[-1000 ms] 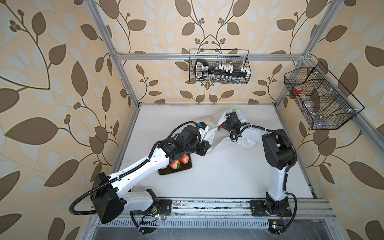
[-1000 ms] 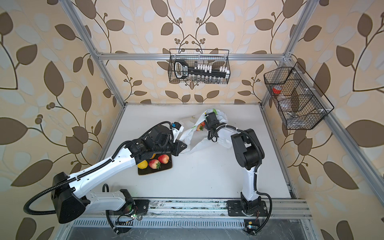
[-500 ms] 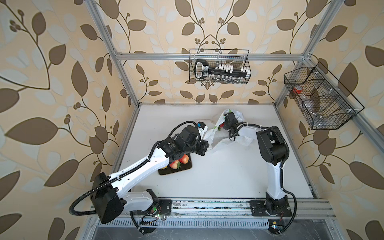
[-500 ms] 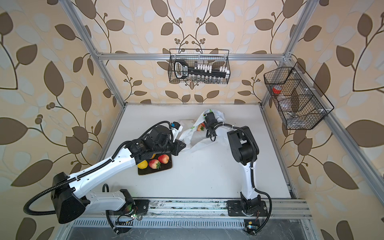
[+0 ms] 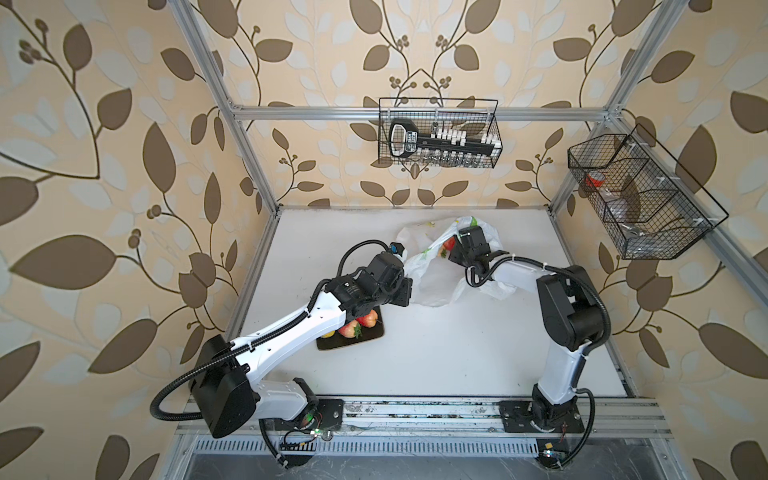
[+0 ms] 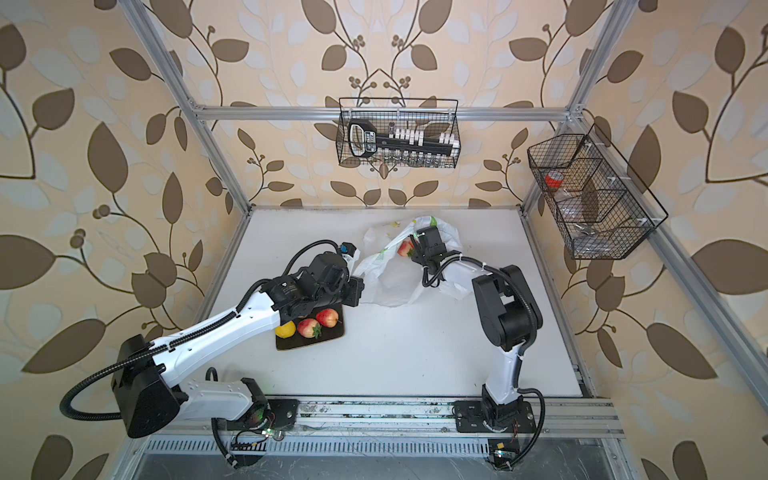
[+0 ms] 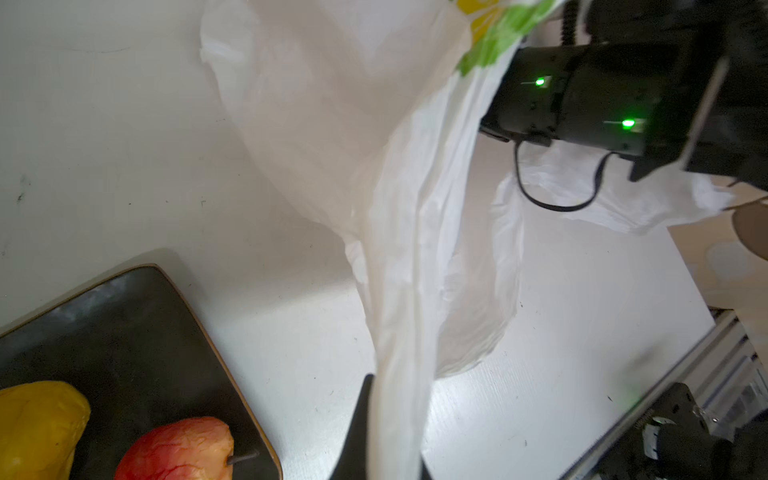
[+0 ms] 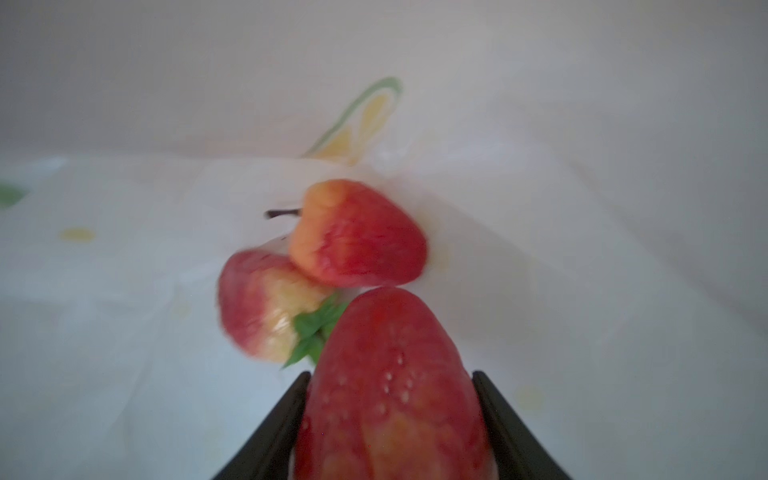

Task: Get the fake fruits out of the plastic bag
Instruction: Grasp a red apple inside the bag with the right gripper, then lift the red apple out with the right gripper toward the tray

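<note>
White tabletop: right gripper (inside bag) pinches strawberry.

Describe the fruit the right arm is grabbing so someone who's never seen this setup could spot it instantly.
On the white table, find the lemon-printed plastic bag near the back wall; the right gripper reaches inside it. Of three red fruits, it is the strawberry between the fingers: seed-dimpled and tapered, with a smooth red-yellow apple and another, leafy-capped strawberry beyond it.
</note>
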{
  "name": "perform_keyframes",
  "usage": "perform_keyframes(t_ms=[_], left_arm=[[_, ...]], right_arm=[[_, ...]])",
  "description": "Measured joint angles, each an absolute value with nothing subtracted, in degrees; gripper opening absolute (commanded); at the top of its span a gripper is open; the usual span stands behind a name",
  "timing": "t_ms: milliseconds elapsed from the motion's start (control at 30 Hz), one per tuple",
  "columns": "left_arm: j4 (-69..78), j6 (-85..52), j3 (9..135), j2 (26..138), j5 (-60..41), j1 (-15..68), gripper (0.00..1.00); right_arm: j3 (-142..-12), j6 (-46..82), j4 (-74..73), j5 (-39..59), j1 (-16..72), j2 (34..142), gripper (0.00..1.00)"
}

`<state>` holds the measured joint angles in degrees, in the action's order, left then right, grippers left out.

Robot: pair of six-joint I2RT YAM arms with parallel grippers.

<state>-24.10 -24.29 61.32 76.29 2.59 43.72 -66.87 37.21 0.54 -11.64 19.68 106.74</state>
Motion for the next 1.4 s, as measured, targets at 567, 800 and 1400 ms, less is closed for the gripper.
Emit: perform_keyframes(t_ms=[567,800,1400], left_arm=[[-20.3,-22.6,78.0,90.0,-1.3,35.6,0.0],[-18.8,-23.1,83.1,94.8,-7.3,32.9,0.0],[-20.8,-23.1,81.6,101.3,-10.7,31.4,0.29]], right_arm=[[-55.0,21.3,-1.5,-1.0,21.2,99.8,0.56],[-54.7,16.9,0.0,2.9,23.7,100.9,0.56],[-43.8,10.9,-8.2,14.0,25.1,75.0,0.54]])
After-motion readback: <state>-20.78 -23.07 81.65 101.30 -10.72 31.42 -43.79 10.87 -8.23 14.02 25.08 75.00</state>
